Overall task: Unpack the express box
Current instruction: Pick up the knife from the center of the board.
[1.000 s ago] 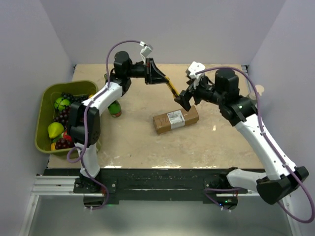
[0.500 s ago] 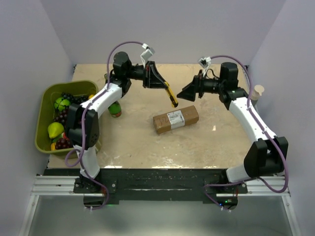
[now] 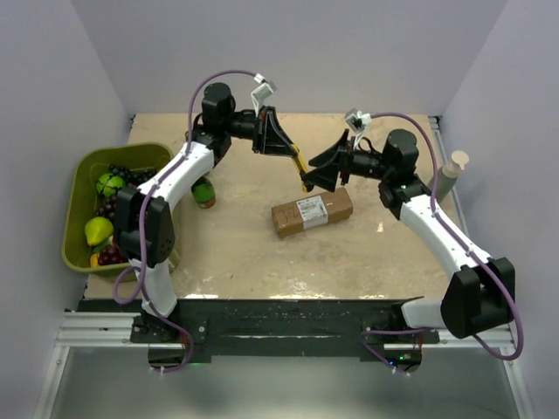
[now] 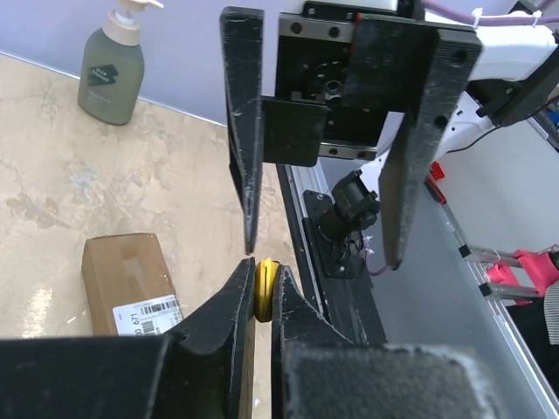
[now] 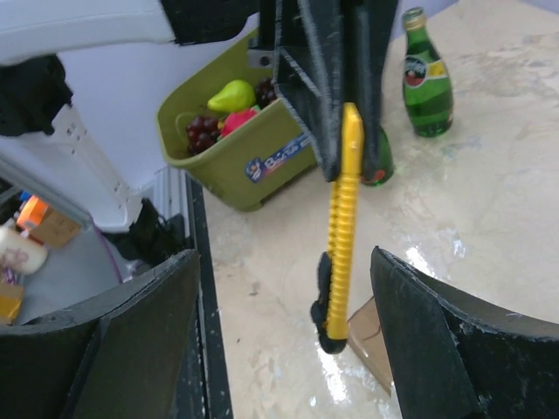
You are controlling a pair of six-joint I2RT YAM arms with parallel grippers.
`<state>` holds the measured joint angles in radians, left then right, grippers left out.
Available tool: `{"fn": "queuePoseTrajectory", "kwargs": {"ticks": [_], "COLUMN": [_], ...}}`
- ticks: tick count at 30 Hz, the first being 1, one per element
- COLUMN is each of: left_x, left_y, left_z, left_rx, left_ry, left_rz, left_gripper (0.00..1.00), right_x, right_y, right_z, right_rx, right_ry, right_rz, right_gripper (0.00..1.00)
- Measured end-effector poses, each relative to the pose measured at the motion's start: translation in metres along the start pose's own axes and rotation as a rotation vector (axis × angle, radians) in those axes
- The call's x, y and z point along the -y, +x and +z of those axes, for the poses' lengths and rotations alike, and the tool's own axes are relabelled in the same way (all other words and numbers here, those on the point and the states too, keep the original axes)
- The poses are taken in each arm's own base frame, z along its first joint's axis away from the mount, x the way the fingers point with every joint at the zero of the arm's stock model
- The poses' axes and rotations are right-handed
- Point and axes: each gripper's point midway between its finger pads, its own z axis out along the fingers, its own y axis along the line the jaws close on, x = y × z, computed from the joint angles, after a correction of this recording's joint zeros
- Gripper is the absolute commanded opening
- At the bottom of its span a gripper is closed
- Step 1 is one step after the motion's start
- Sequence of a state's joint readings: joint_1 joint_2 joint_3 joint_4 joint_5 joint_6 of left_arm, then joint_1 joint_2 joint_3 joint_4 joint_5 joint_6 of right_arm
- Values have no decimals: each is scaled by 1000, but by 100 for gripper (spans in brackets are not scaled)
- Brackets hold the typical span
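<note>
Top external view gives us the small brown cardboard express box (image 3: 312, 212) lying flat on the beige bench (image 3: 244, 249), a little right of the middle, with its white shipping label facing up and its long side running left to right at a slight tilt. Neither arm touches it. Just beyond its far edge the two arms meet above the bench. The left hand (image 3: 294, 151) is clamped on a slim yellow utility knife (image 3: 303, 170), which hangs from its fingertips with the dark lower end pointing down toward the box. The right hand (image 3: 314, 175) faces it from the right, its fingers spread wide on either side of the knife. From the right wrist we see the knife (image 5: 342, 218) hanging between those two black fingers (image 5: 131, 349) with clear space on both sides, so that hand is open and holds nothing. From the left wrist we see the yellow knife edge (image 4: 265, 286) pinched between the closed fingers, the open right hand (image 4: 319, 255) straight ahead, and the box (image 4: 127, 275) below to the left. At the bench's left edge sits an olive-green plastic bin (image 3: 79, 188) of fruit, and a green glass bottle (image 3: 204, 194) stands just right of it.
</note>
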<state>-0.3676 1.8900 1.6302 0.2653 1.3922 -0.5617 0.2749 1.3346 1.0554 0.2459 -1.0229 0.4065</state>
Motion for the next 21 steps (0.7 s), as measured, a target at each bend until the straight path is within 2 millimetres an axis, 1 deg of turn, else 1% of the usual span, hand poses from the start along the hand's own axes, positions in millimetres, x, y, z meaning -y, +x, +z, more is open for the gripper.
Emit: {"fn": "queuePoseTrajectory", "kwargs": {"ticks": [3,8,12,16,21], "left_x": [3,7,9,11,12], "left_y": [-2,0,1,1,-1], "left_z": [0,-1,-1,-1,-1], "left_rx": [-3,-16,-22,-23,-19], "left_ry": [6,26,36,37,34], "left_rz": [0,-30,-43,-65,-86], "left_gripper": [0,0,0,0,0], "right_x": [9,22,26,27,21], "right_y": [0,16,13,14,28], "right_z": [1,1,6,15,32], "right_rx": [45,65,87,98,64], "right_ry": [37,78,75,54,11], "right_rz": [20,97,120,136,173], "right_gripper": [80,80,77,67,59]}}
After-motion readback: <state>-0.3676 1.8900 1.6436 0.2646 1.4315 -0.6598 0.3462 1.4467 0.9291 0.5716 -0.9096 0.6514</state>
